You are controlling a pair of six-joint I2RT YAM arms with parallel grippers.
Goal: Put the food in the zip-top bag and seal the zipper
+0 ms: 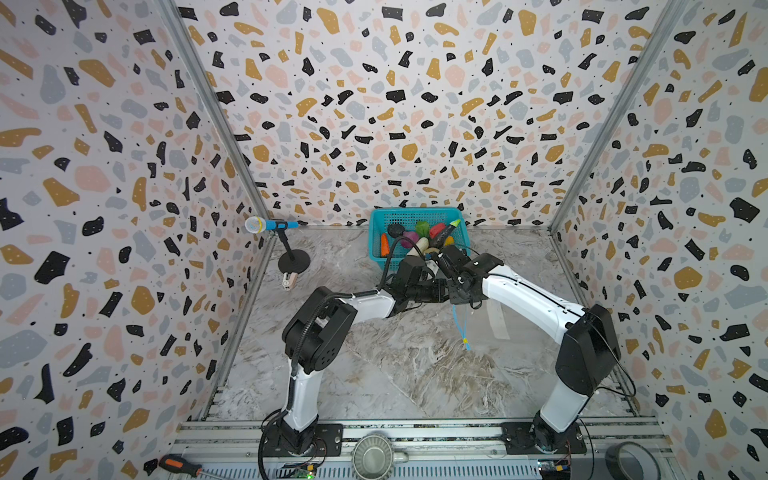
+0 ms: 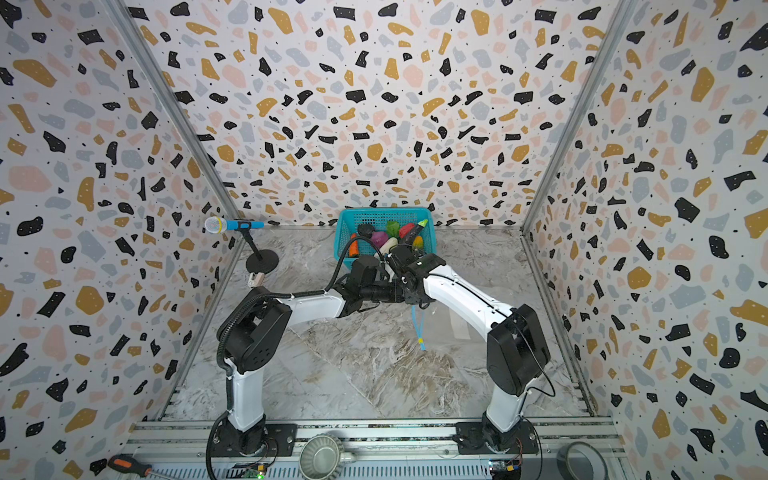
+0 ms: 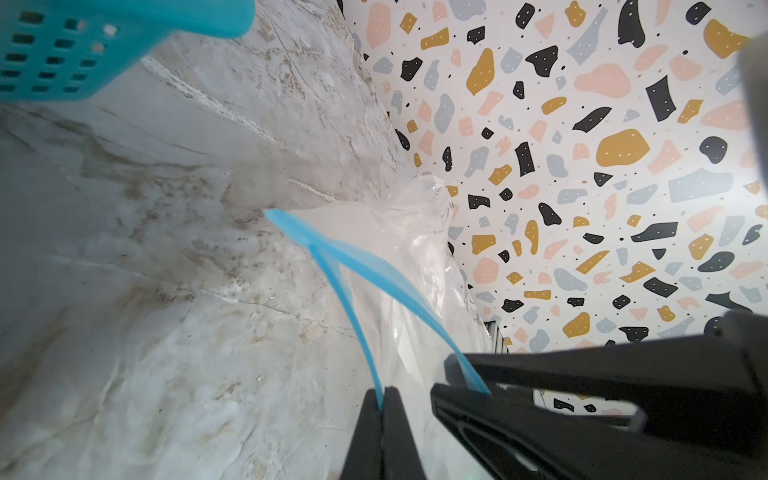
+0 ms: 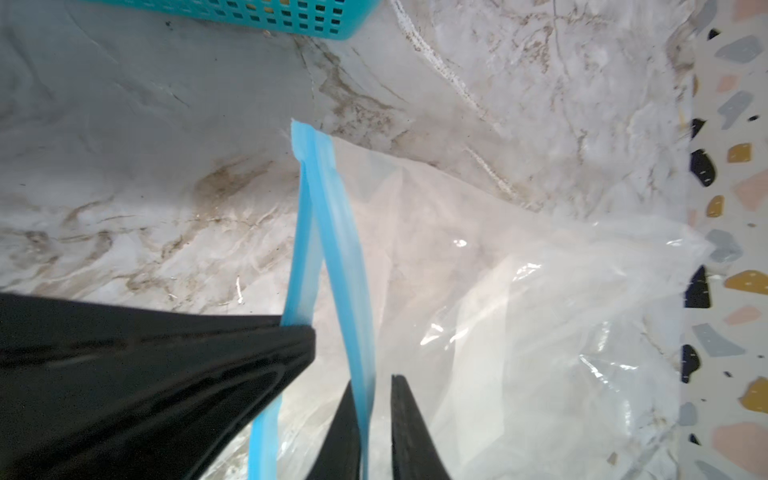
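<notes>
Blue zipper (image 3: 374, 278) lips split; left claw (image 3: 383, 392) pinches one, right claw (image 4: 374, 380) sits slightly open round the other. Bag (image 4: 519, 291) lies at 5 o'clock from basket (image 1: 411, 218); they should pull apart slowly

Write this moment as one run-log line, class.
left claw: shut on zipper lip | right claw: jaws parted around other lip | food: in basket

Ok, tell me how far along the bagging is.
Done: nothing bagged; the food sits in the basket. In hand: the left gripper pinches one zipper lip; the right gripper stands open around the other. Left: fill the zip-top bag, seal.
</notes>
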